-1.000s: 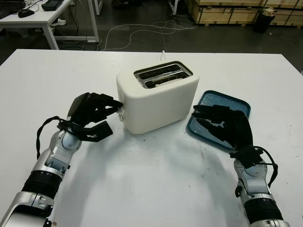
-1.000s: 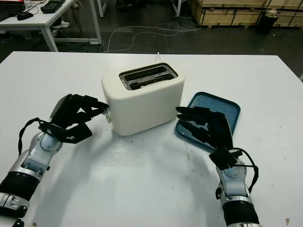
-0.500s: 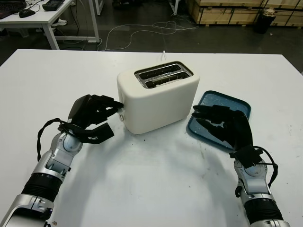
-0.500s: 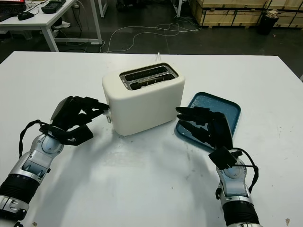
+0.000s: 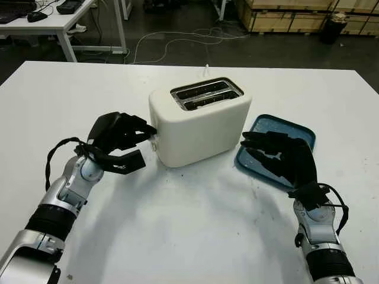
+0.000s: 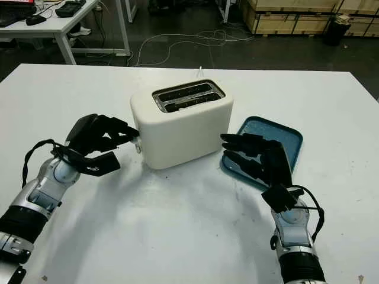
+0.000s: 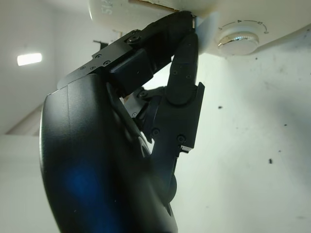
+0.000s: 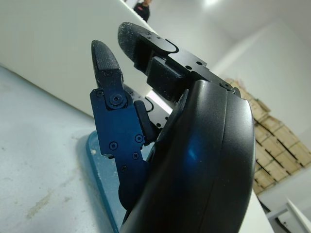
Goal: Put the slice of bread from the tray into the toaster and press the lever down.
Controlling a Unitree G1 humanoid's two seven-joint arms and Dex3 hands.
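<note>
One cream toaster (image 5: 200, 123) mid-frame on the white tabletop (image 5: 189, 236), two slots on top, dark inside, so can't tell where the bread is. One blue tray (image 5: 299, 133) just right of it, bare where visible. Left hand (image 5: 118, 139) at the toaster's left end, fingers curled with tips against the lever slot; up close in the wrist view, a silver dial (image 7: 238, 42) right beside the fingertips (image 7: 187, 22). Right hand (image 5: 281, 160) over the tray's near edge, open, holding nothing.

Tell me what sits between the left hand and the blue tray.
The toaster stands between them in the left eye view: the left hand is at its lever end, and the blue tray lies on its other side.
</note>
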